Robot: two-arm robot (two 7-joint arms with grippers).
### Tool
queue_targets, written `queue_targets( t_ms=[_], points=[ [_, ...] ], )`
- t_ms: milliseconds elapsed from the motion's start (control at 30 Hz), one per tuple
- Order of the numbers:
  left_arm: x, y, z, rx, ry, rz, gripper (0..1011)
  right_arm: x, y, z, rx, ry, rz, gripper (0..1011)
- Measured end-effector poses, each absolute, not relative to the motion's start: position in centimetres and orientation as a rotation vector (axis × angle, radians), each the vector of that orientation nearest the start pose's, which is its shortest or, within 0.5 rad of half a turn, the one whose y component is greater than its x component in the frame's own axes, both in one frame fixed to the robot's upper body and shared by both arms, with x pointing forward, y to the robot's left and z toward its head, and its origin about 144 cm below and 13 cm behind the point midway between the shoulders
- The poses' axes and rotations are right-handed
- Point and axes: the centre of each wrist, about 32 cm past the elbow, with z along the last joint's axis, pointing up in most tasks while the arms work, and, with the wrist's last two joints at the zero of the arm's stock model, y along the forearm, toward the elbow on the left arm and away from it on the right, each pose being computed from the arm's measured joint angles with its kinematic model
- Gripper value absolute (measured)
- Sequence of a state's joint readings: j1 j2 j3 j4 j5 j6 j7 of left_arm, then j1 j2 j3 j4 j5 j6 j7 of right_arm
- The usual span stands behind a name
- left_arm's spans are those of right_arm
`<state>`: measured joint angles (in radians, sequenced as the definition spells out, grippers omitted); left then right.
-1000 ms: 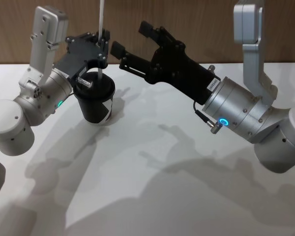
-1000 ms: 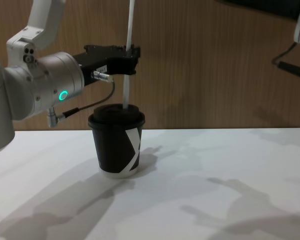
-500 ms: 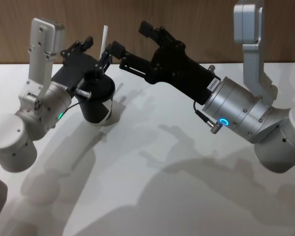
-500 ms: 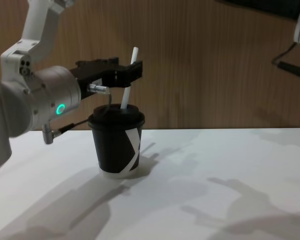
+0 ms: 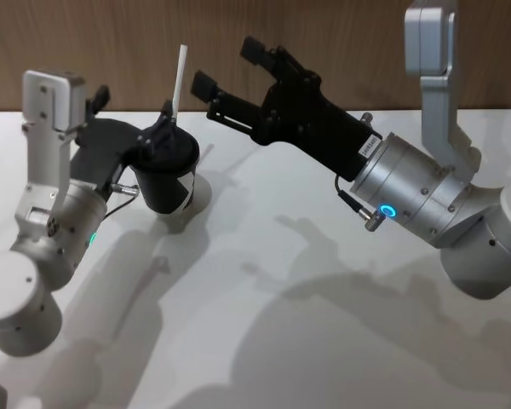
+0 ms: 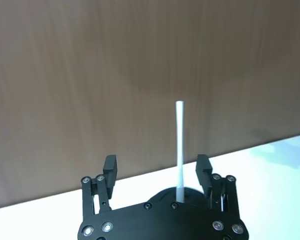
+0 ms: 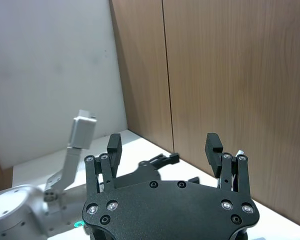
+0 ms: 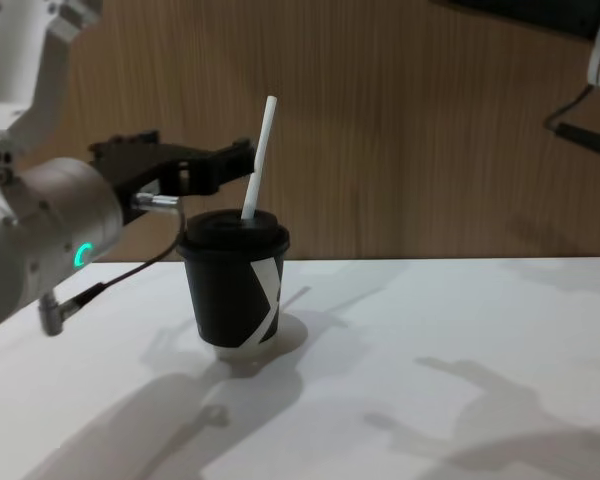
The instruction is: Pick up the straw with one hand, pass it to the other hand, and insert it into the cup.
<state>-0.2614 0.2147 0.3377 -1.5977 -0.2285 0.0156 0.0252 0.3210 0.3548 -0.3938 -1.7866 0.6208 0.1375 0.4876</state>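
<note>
- The table (image 5: 341,281) is seen as a white surface set before a brown wooden wall (image 8: 430,130); grey shadows of the arms are cast across it.
- The right gripper (image 5: 226,81) is held raised above the table, to the right of the cup and well apart from it. Its two black fingers are spread apart with nothing between them, as is seen in the right wrist view (image 7: 165,145).
- The left gripper (image 8: 225,165) is placed just left of the cup, at the height of the lid. In the left wrist view (image 6: 157,170) its fingers are spread apart, one on each side of the straw, and no contact with the straw is seen.
- The cup (image 5: 164,175) is stood upright on the table left of centre, near the wall; its black domed lid is on, and a white angular mark (image 8: 267,290) is shown on its side.
- The straw (image 8: 259,155) is seated in the lid of the cup. It is tilted slightly, and its upper part is seen projecting well above the lid.
</note>
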Motion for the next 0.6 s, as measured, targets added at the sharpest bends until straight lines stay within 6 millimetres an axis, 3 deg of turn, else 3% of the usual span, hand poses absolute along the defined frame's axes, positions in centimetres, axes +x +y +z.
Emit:
queue_targets(
  t_ms=[100,333,600],
  points=[
    [49.8,18.2,122.3,-0.133,-0.167,1.298,1003,49.6,-19.1,128.8,0.262,-0.057,-0.57,1001],
    [46.9,18.3,121.9,-0.142,-0.175,1.408,1003,49.6,-19.1,128.8,0.262,-0.057,-0.57,1001],
    [45.1,18.4,121.7,-0.151,-0.182,1.477,1003,49.6,-19.1,128.8,0.262,-0.057,-0.57,1001]
  ],
)
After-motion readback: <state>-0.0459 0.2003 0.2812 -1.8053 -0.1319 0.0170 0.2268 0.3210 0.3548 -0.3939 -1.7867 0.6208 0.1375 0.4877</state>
